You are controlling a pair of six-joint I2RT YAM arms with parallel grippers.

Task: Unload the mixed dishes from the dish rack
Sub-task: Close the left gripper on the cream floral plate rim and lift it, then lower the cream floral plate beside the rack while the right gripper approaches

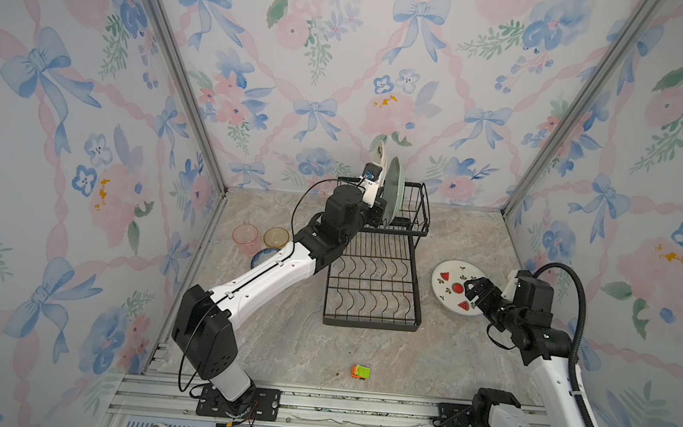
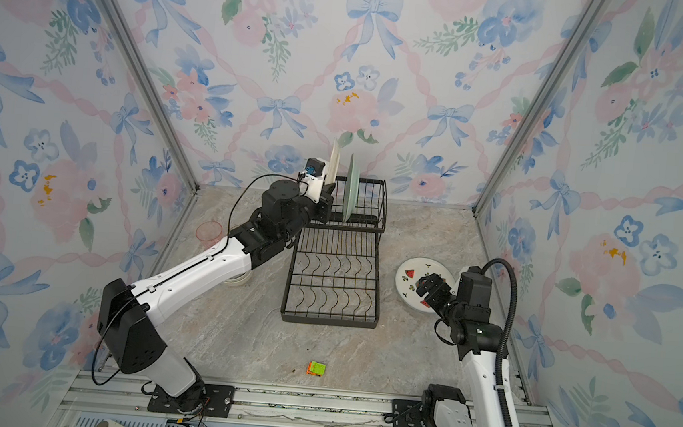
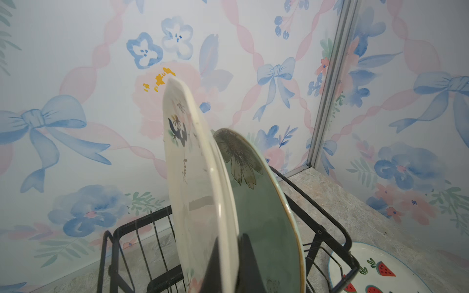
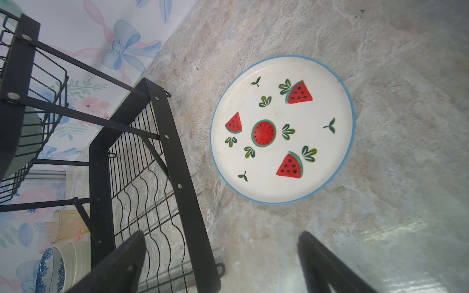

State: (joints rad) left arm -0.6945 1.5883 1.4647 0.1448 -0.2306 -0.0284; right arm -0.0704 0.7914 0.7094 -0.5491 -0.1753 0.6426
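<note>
The cream plate (image 3: pixel 198 177) has its bottom edge hidden behind the left claw (image 3: pixel 232 256). So I cannot tell if it sits in a slot or hangs just above one. The claw is pinched tight on the plate's rim, with a dark finger on each side. In both top views the left arm (image 1: pixel 268 275) covers the claw.

The plate stands up on its edge and tips a little. Its faces look toward the left and right edges of the tabletop (image 1: pixel 279 343). Just to its right, the pale green plate (image 3: pixel 261 203) stands on edge the same way in the upper basket (image 1: pixel 409 229) of the dish rack (image 4: pixel 165 152). It is hard to see if the two plates touch.

The rack's long side runs from the back edge toward the front, with the lower tray (image 1: pixel 370 324) in front.

The watermelon plate (image 4: pixel 281 129) lies flat, face up, near the right edge. The right claw (image 4: pixel 220 266) hangs over it, spread wide, holding nothing.

Near the left edge the pink tumbler (image 1: pixel 246 236) and amber tumbler (image 1: pixel 276 236) stand mouth up. The blue-patterned bowl (image 1: pixel 263 257) is mostly hidden under the arm. Only a sliver of the white bowl (image 2: pixel 238 279) shows. A toy block (image 1: pixel 360 371) lies near the front edge.
</note>
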